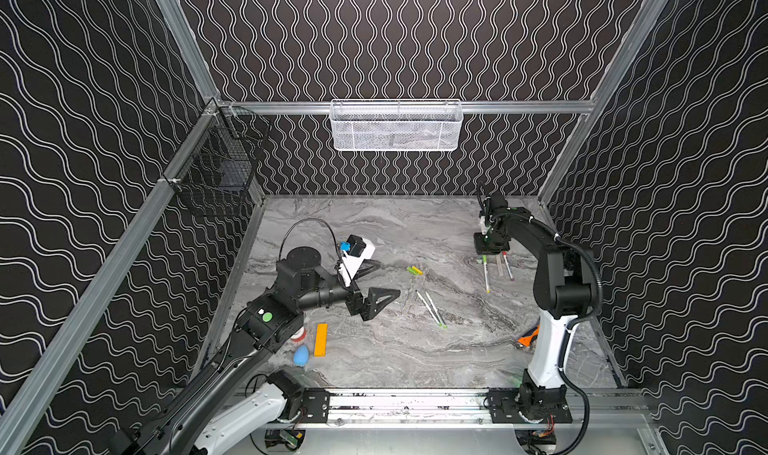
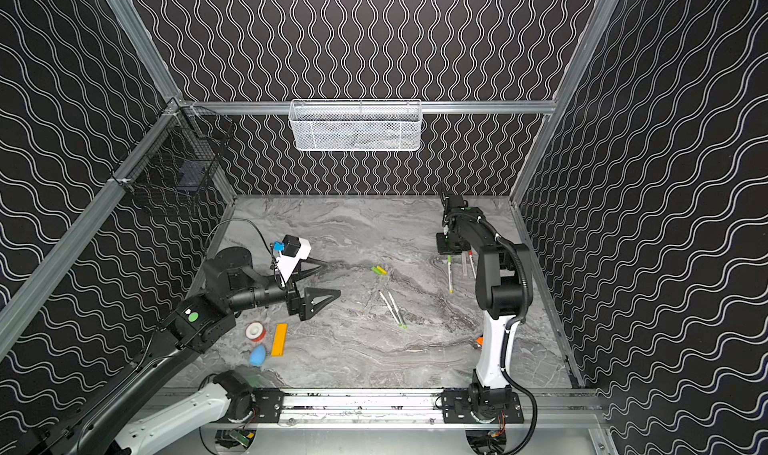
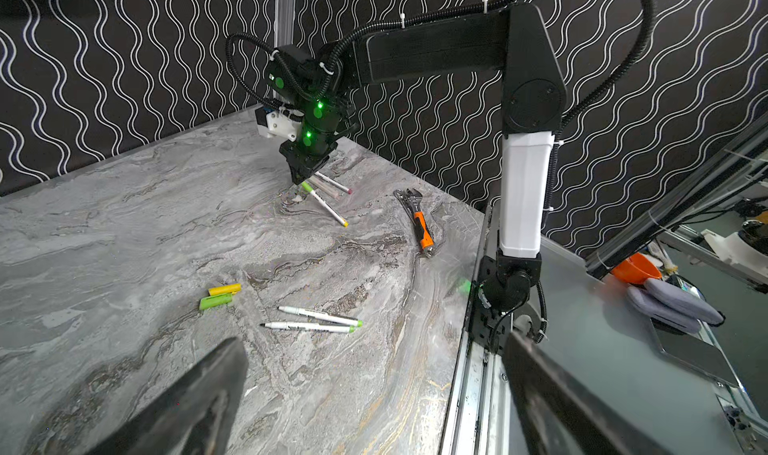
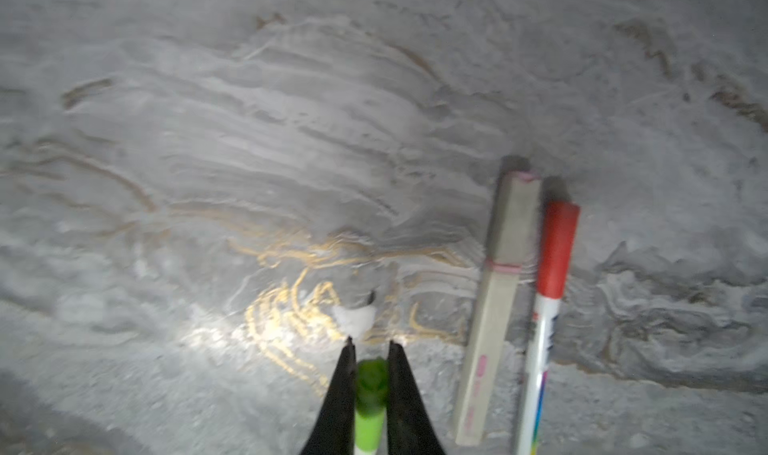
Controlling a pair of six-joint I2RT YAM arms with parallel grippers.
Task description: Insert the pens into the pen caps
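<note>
Grip sits at the cap end: the right gripper (image 4: 371, 340), nearly closed, pinches the green-capped pen (image 4: 369, 394) at the far right of the table (image 1: 374, 224), probably to press the cap home, though blur hides how fully it is seated. A pale pen (image 4: 505, 245) and a red-capped pen (image 4: 557, 257) lie just beside it, apparently finished. The left gripper (image 3: 374, 340) hangs wide open and empty, facing two uncapped pens (image 3: 309, 327) mid-table, with a green cap (image 3: 216, 302) and a yellow cap (image 3: 224, 289) near them, likely next.

Left claw (image 1: 384, 280) gapes wide, held level; right claw (image 4: 370, 342) points down, pinching a green-capped pen (image 4: 369, 415).
</note>
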